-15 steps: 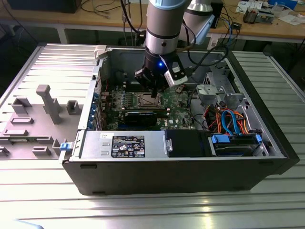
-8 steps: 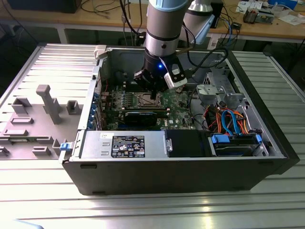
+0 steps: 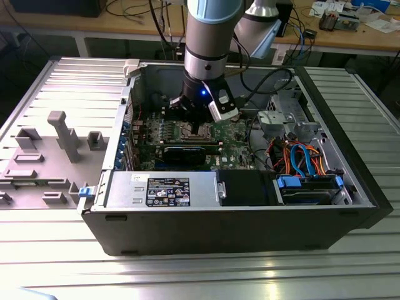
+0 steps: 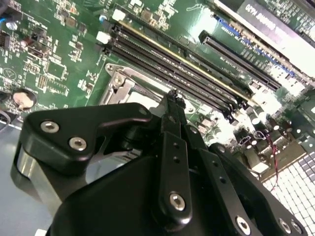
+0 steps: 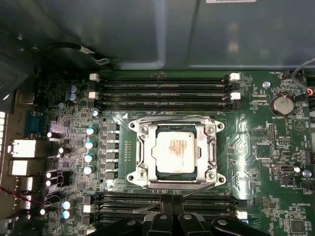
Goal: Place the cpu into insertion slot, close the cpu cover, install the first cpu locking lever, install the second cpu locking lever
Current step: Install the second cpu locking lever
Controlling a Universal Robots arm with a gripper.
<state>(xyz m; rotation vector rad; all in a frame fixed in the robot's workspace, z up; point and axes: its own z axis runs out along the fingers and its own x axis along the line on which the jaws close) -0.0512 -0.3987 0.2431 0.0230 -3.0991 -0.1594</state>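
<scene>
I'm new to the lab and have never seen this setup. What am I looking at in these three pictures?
A grey robot arm reaches down into an open black computer case lying on a ribbed metal table. The exterior view looks on from outside; both wrist views ride on the arm. In the first wrist view, the small square silver-grey cpu sits in the metal-rimmed insertion slot on the green circuit board, with the thin silver cpu cover closed around it. The arm's black tool hovers just above, apparently holding nothing.
</scene>
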